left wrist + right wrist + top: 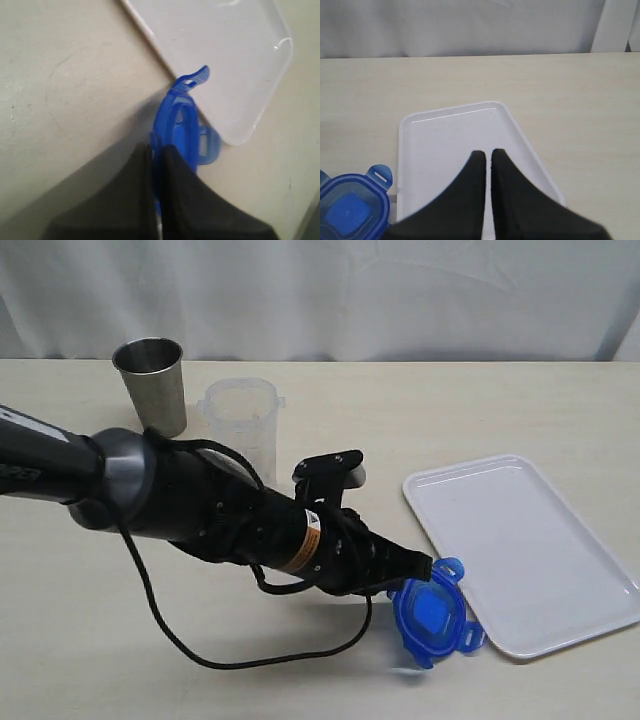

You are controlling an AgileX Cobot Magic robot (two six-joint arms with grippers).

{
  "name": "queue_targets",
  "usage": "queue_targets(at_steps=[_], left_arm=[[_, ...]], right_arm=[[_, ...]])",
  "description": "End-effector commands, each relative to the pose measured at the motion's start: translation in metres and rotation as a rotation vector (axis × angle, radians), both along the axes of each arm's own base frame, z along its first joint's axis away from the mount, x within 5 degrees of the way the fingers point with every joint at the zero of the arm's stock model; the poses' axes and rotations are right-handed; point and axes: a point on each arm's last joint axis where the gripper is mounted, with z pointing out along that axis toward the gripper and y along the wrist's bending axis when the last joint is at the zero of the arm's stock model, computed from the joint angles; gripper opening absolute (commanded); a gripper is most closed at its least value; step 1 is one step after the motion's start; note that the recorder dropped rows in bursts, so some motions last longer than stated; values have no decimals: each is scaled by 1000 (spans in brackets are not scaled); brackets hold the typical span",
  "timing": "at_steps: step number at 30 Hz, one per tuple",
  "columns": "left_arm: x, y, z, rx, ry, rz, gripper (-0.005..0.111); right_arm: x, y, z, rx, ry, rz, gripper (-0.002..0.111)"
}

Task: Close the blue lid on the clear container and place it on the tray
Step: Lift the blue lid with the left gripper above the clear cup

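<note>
Left fingers [125,200] pinch blue lid [432,612] beside tray [540,540]; steel cup [152,380] near container [242,415].

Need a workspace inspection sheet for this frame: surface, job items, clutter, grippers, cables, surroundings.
Surface: pale table, no spills seen.
Job's things: blue lid tilted, by the near corner of the tray; clear container upright, lidless, off the tray; nothing on the tray.
Clutter: steel cup beside the container.
Grippers: left gripper shut on the lid's edge; right gripper shut, empty.
Cables: black cable loops over the table.
Surroundings: white curtain behind.
</note>
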Motion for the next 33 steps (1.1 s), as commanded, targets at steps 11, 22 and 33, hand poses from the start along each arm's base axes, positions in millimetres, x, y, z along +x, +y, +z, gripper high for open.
queue_targets(at_steps=[11,22,33], left_arm=[[-20,17,119,-130,-377,-259,0],[24,70,205,36,-952,-85,0],[58,116,210,960,-1418,-171,0]], right_arm=[[0,0,0,5,-5,0,5],[0,0,0,5,-5,0,5],[0,0,0,5,-5,0,5]])
